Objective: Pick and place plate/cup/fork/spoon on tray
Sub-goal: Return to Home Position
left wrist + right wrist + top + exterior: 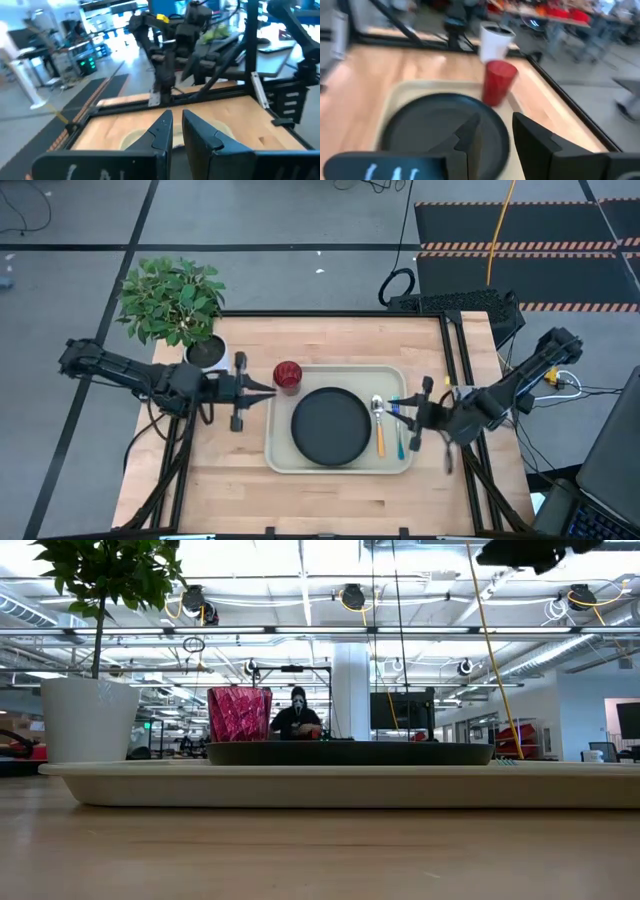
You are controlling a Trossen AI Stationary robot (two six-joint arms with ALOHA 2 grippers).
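Observation:
The beige tray [340, 462] lies in the middle of the wooden table. On it rest the black plate [330, 425], the orange-handled spoon [379, 432] and the teal-handled fork [399, 442], both right of the plate. The dark red cup [287, 377] stands upright at the tray's far left corner. My left gripper [268, 388] hovers just left of the cup, nearly closed and holding nothing [176, 117]. My right gripper [393, 403] hovers over the tray's right side by the spoon's bowl, open and holding nothing [495, 122]. From its wrist I see the plate [440, 125] and the cup [497, 82].
A white pot [208, 352] with a green plant [170, 298] stands at the table's far left corner, close behind my left arm. Black frame rails [462, 350] run along the table's right edge. Bare wood [320, 505] lies between the tray and the near edge.

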